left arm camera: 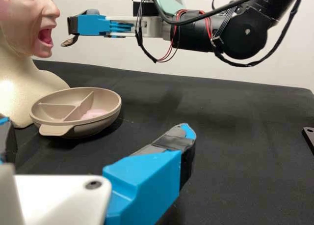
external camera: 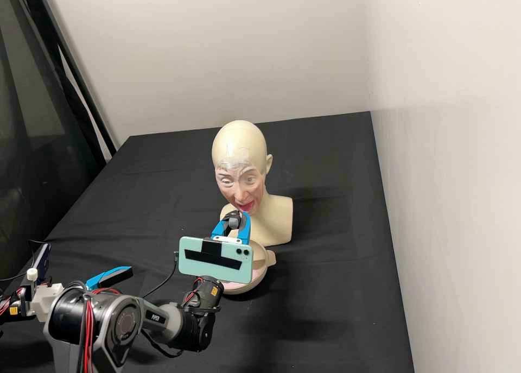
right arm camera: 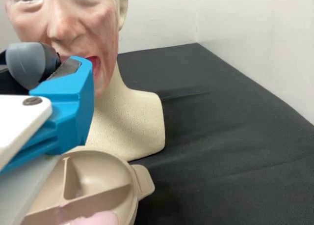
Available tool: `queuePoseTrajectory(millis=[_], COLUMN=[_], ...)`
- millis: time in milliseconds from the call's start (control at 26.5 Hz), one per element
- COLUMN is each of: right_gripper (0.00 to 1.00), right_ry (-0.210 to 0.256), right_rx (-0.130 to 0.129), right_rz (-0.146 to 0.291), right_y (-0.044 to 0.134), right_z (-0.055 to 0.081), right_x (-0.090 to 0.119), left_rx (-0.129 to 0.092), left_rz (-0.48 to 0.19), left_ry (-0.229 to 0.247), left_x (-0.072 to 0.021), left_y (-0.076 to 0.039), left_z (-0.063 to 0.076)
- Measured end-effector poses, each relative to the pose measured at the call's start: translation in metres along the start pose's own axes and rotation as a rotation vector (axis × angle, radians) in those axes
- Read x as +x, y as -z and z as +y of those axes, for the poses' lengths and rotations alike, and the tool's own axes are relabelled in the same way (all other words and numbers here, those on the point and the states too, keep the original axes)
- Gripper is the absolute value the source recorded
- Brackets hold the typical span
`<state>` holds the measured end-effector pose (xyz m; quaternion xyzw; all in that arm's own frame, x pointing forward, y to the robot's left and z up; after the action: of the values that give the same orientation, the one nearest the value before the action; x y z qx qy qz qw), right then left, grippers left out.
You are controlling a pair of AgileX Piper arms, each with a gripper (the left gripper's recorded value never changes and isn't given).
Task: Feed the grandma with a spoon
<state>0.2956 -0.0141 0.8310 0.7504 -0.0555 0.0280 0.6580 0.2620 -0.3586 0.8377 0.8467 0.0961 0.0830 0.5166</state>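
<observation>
The grandma is a pale mannequin head point(external camera: 242, 173) with an open red mouth point(left arm camera: 45, 37), standing mid-bench. My right gripper point(external camera: 233, 226) is shut on the grey handle of a spoon point(right arm camera: 27, 60) and is raised in front of her chin. From the left wrist view, the spoon's bowl point(left arm camera: 68, 41) sits level with her lips, a short gap in front of them, held by the right gripper point(left arm camera: 91, 24). A beige divided bowl point(left arm camera: 76, 109) with pink food point(right arm camera: 93, 219) lies below it. My left gripper point(external camera: 76, 267) rests low at the front left, open and holding nothing.
A mint-green phone point(external camera: 216, 259) is strapped across the right arm's wrist, with red cables trailing behind it. A white wall point(external camera: 450, 172) borders the bench on the right. Bare black cloth point(external camera: 336, 264) stretches right of the bowl.
</observation>
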Motion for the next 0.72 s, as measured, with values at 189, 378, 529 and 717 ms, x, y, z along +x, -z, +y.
queuePoseTrajectory(millis=[189, 378, 529, 717], right_gripper=[0.0, 0.0, 0.0, 0.0], right_ry=[-0.004, -0.034, -0.053, -0.062], right_rx=[-0.003, 0.006, 0.01, 0.009], right_rz=[0.004, -0.004, 0.005, 0.018], right_y=[0.0, -0.001, 0.001, 0.004], right_z=[0.0, 0.003, 0.006, 0.008], right_x=[0.007, 0.012, 0.017, 0.02], left_rx=[0.001, -0.001, 0.0, -0.01], left_rz=[-0.001, -0.008, -0.013, 0.002], left_ry=[-0.004, -0.009, -0.009, -0.004], left_x=[0.0009, 0.0024, 0.003, 0.0043], left_y=[0.0, -0.003, -0.004, -0.003], left_z=[0.001, 0.002, 0.002, -0.001])
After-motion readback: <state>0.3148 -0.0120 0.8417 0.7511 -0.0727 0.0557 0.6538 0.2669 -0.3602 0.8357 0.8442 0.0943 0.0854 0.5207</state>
